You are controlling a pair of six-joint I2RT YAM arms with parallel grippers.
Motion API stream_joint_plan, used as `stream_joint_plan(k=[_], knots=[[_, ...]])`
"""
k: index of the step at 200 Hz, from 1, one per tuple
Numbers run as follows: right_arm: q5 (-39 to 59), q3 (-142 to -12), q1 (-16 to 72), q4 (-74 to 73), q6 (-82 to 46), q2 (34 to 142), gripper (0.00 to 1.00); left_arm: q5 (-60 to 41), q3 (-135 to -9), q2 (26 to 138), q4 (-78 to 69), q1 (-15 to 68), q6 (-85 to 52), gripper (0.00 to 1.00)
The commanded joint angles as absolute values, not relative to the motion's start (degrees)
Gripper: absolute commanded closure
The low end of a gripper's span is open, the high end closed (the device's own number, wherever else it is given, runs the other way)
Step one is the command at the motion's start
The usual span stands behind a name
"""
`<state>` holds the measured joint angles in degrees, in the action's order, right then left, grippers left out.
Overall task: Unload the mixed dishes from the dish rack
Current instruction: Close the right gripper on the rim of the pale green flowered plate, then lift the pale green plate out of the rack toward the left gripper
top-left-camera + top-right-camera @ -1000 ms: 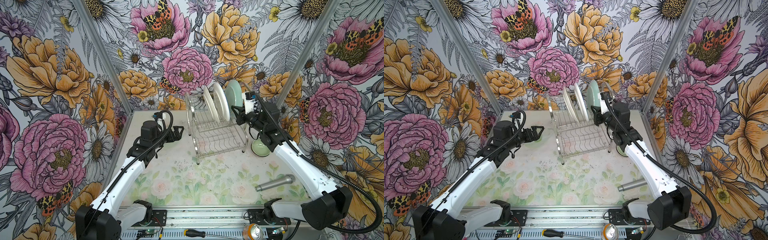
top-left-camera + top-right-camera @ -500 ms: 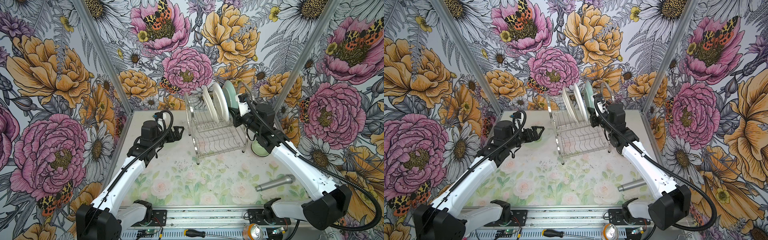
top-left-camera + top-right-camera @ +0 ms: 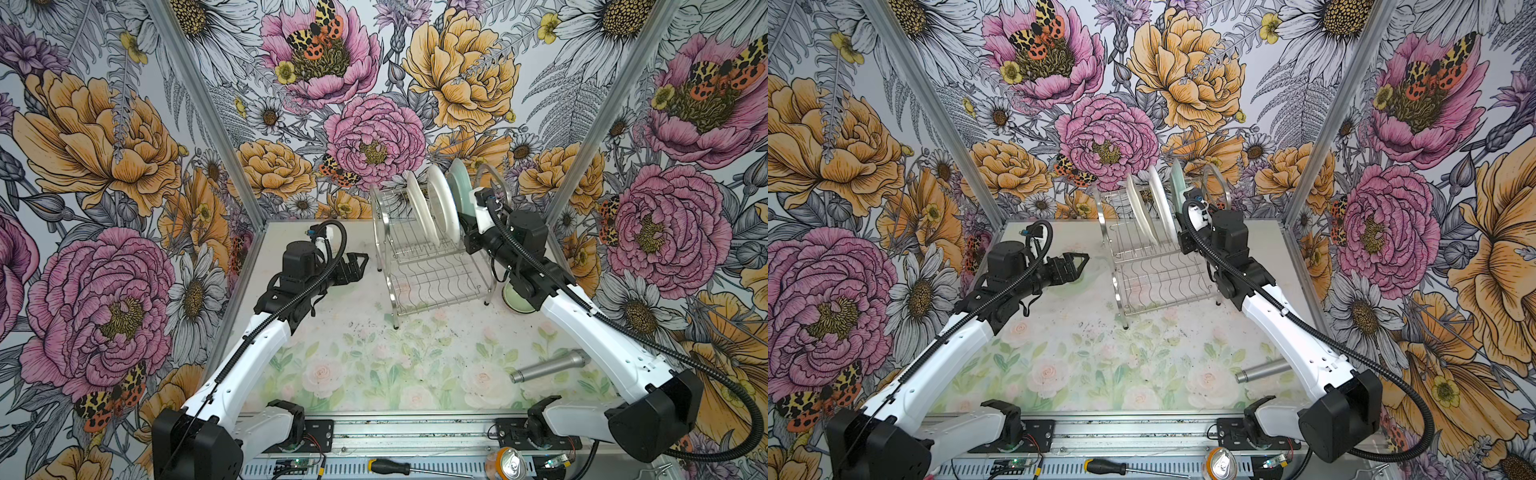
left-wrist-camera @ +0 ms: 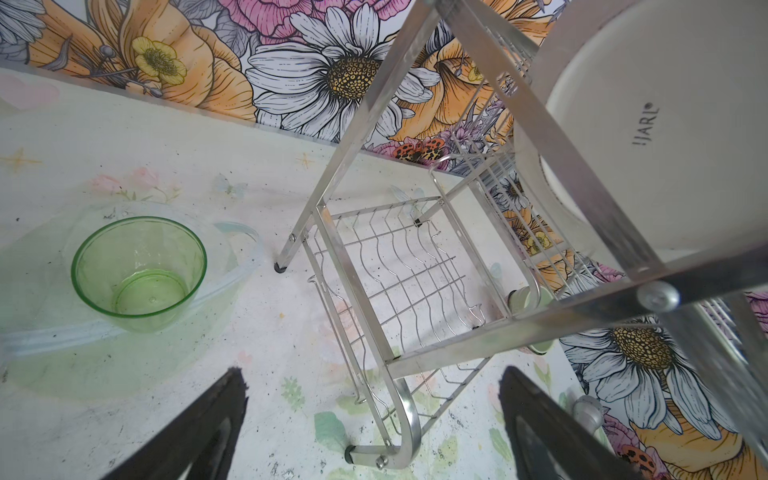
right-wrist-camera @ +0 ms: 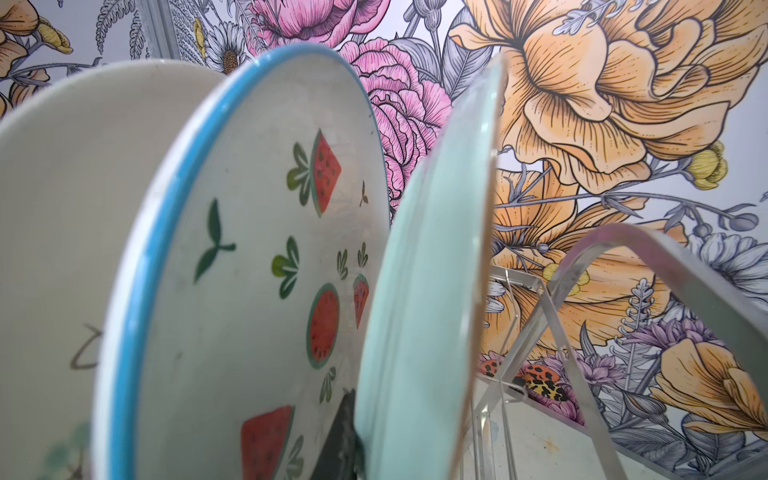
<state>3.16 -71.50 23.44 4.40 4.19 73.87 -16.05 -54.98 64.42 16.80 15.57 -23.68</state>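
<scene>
Two-tier steel wire dish rack [image 3: 432, 270] stands at the back edge of the bench [image 3: 374, 332], right of centre. Its slotted upper shelf holds three plates on edge, side by side:
- cream round plate [image 3: 417, 208], leftmost
- white fruit-print plate with a blue rim [image 3: 442, 203], in the middle
- mint green plate [image 3: 459, 178], rightmost, just inside the rack's arched side frame

Right gripper [image 3: 467, 230] reaches in from the right, low on the mint green plate, jaws pinched on its rim. The right wrist view shows one dark finger [image 5: 343, 428] wedged between the fruit-print and mint faces. Its mate is hidden behind the plate.

Left gripper [image 3: 357, 264] hovers just left of the rack, jaws spread wide, holding nothing.

Green translucent tumbler [image 4: 139, 272] is on the bench left of the rack, near the left gripper, upright with its mouth up. It sits within the outline of a wide clear glass vessel [image 4: 245, 257]; whether inside it or on top cannot be told.

Pale green bowl [image 3: 515, 297] sits on the bench just right of the rack, partly covered by the right arm. Grey metal cylinder [image 3: 548, 365] lies on its side towards the front-right corner, well apart from the rack.
</scene>
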Motion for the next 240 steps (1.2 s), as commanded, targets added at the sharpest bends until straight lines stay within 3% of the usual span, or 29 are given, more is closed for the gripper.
stream_joint_plan(k=[1,159,209,240], knots=[[1.58,-73.28,23.76,-7.43,5.89,69.53,1.0,-17.48,-55.46,64.76,15.04,15.1,-23.55,0.05],[4.79,-67.95,25.15,-5.22,7.81,54.1,1.0,-17.57,-55.9,52.92,16.87,18.16,-28.83,0.05],[2.45,-67.76,32.71,-0.04,12.32,50.57,1.0,-17.58,-56.08,45.66,17.67,21.14,-32.6,0.05],[-5.42,-68.62,42.43,2.05,20.28,51.14,1.0,-17.89,-56.49,41.67,17.69,23.1,-35.52,0.04]])
